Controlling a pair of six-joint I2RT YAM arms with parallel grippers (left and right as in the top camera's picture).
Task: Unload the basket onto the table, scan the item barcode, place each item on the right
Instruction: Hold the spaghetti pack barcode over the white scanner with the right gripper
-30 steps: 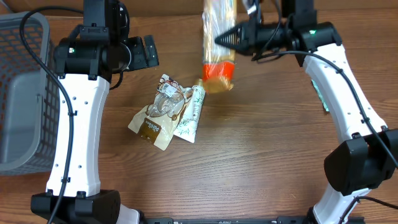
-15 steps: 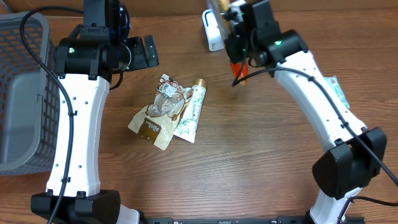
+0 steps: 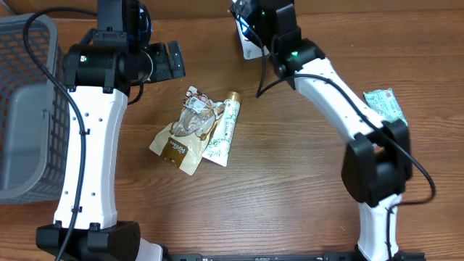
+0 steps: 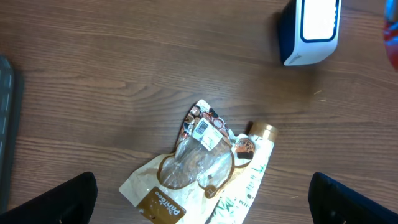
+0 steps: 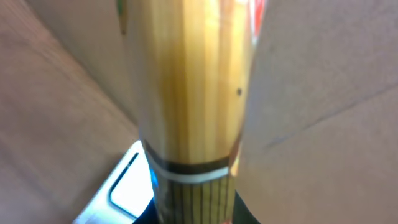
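Right pincer [image 3: 255, 11] clamps a pasta packet [image 5: 189, 93] over the scanner [image 4: 314, 28] at twelve o'clock; the scan seems underway. Left pincer [image 3: 165, 61] gapes wide, empty.

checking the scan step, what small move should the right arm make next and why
Probably roll the spaghetti pack slowly over the scanner: it is gripped and hangs above the scanner's window, but I cannot tell whether a barcode faces it.

Robot lab bench set up as a mock shop checkout: wood-grain table [image 3: 290, 196], 2 white robot arms [image 3: 93, 152] based at the bottom edge, barcode scanner [image 3: 249, 46] top centre, grey mesh basket [image 3: 22, 109] far left, retail packets [image 3: 192, 134] mid-frame.
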